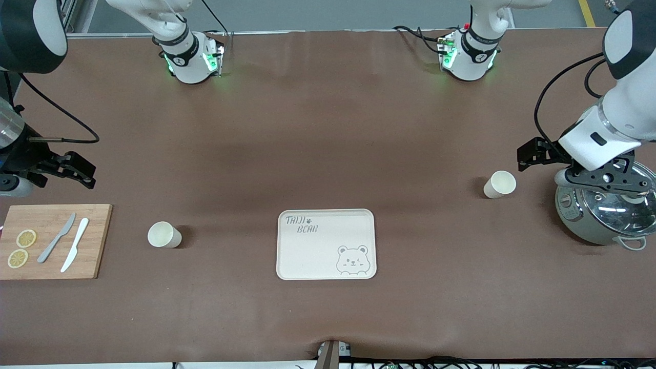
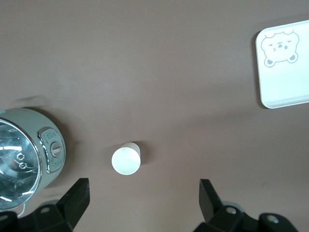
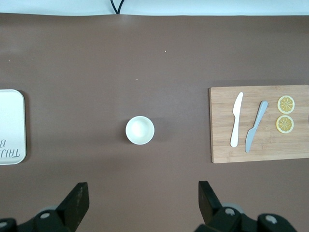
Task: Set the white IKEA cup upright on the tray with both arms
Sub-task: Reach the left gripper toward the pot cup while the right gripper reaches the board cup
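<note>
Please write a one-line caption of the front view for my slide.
Two white cups stand upright on the table beside the empty tray, with both open tools, left and right, waiting at the table ends.

Below my jaws spreads a brown table mat [image 1: 328, 143], evenly lit with soft shadows. Past its edge by my bases runs grey floor [image 1: 333, 13] with a yellow stripe [image 1: 587, 13].

- Front view: high camera facing both arm bases, covering the whole table [image 1: 328, 128].
- Left wrist view: looks straight down from above, close, on a cup [image 2: 126, 160], a pot [image 2: 29, 159] and a tray [image 2: 285, 67] corner.
- Right wrist view: looks straight down on another cup [image 3: 140, 130] and a cutting board [image 3: 260, 123].
- Shared by all views: the tray.
</note>
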Controlling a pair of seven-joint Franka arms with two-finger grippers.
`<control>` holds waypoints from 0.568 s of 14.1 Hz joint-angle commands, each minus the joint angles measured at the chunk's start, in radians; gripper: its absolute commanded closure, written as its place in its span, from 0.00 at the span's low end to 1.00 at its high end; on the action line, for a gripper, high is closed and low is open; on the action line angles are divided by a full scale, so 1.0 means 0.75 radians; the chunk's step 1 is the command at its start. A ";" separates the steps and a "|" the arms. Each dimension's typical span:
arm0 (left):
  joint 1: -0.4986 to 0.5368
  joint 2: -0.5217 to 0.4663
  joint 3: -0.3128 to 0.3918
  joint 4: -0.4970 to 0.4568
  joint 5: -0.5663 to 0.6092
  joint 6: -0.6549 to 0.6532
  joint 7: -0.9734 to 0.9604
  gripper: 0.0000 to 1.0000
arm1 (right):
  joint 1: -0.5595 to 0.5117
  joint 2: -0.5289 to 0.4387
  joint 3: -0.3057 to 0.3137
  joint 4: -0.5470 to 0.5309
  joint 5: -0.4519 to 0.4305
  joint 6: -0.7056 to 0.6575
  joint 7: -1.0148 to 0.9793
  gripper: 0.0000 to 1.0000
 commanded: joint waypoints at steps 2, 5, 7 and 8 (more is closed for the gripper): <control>0.001 0.002 -0.002 0.005 0.028 0.005 -0.003 0.00 | 0.004 -0.002 0.006 0.013 -0.015 -0.008 0.011 0.00; 0.003 0.003 -0.004 -0.011 0.030 0.005 0.022 0.00 | 0.004 -0.002 0.006 0.013 -0.015 -0.008 0.011 0.00; 0.025 -0.006 -0.004 -0.070 0.028 0.018 0.050 0.00 | 0.004 -0.002 0.006 0.013 -0.015 -0.010 0.009 0.00; 0.039 -0.020 -0.006 -0.141 0.028 0.068 0.052 0.00 | 0.004 -0.002 0.006 0.013 -0.015 -0.008 0.009 0.00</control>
